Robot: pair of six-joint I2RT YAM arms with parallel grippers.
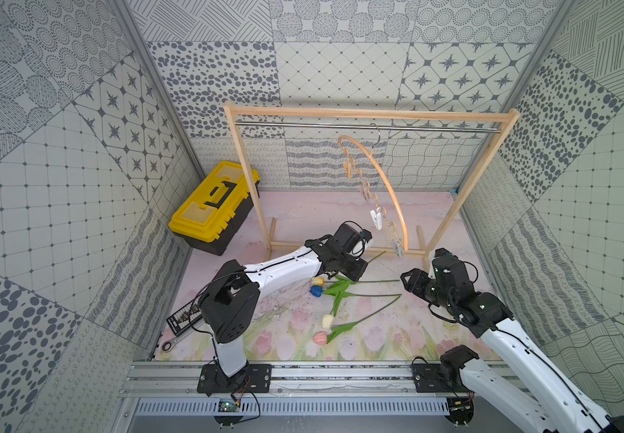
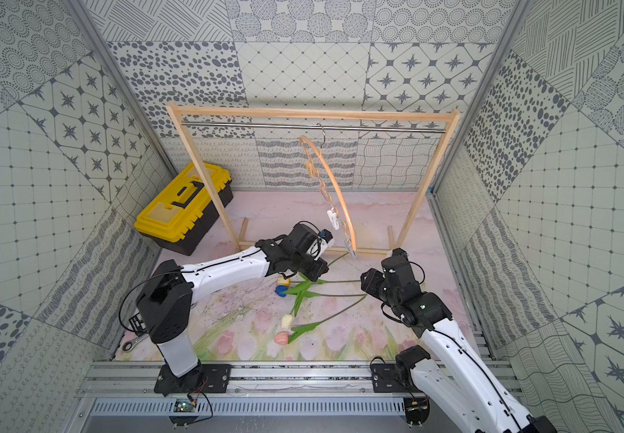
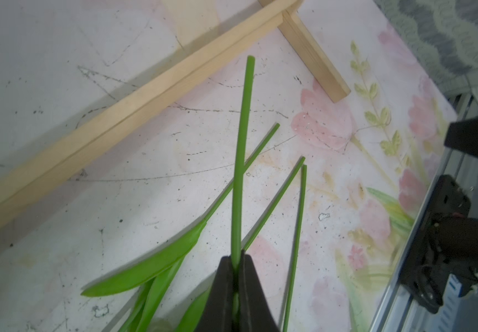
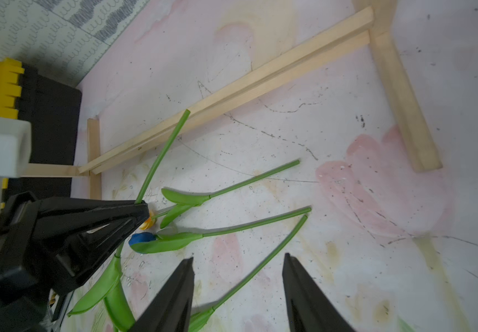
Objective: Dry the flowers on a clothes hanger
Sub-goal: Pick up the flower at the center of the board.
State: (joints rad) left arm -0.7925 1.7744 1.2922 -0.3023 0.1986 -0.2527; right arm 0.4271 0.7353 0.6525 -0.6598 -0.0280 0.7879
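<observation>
Four flowers lie on the pink mat: yellow-orange [image 1: 318,280], blue [image 1: 316,291], cream-white [image 1: 328,321] and pink [image 1: 320,337] tulips. Their thin green stems point right. My left gripper [image 3: 236,257] is shut on the cream-white tulip's stem [image 3: 242,143], whose free end reaches toward the frame's base bar. In a top view the left gripper [image 1: 357,275] sits just above the yellow-orange head. My right gripper [image 4: 238,256] is open above the pink tulip's stem [image 4: 260,264], holding nothing. The tan clothes hanger [image 1: 389,183] hangs by its hook from the metal rod, with small clothespins [image 1: 377,219] along its wavy bar.
A light-wood frame [image 1: 370,112] stands at the back, its base bar [image 3: 134,115] on the mat just beyond the stems. A yellow toolbox [image 1: 213,208] sits at the back left. A wrench [image 1: 171,343] and a black tool strip [image 1: 185,315] lie at the front left.
</observation>
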